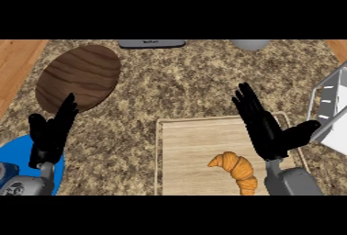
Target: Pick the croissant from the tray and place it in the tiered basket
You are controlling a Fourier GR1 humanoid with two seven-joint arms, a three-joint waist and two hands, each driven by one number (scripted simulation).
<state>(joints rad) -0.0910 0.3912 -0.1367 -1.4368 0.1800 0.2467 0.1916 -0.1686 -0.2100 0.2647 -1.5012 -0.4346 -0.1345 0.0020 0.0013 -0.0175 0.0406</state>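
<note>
Right hand (pixel 263 128): I saw it open, fingers straight, over the tray's (pixel 159 156) right side.
Croissant (pixel 235 170): lay on the tray beside that hand's wrist, untouched.
Left hand (pixel 51 133): open, left of the tray.

Kitchen, viewed steeply from above. Identified by a speckled brown-and-beige stone worktop (pixel 196 82), bordered by wood-toned strips (pixel 17 64) at the far left and right corners. Further marked by food and serving ware: a croissant (pixel 236 170) lying on a pale wooden tray (pixel 186 147) with a raised rim, a dark round wooden board (pixel 78 78) at left, a blue plate (pixel 13 151) at lower left, a white tiered basket (pixel 328 114) at the right edge.
</note>
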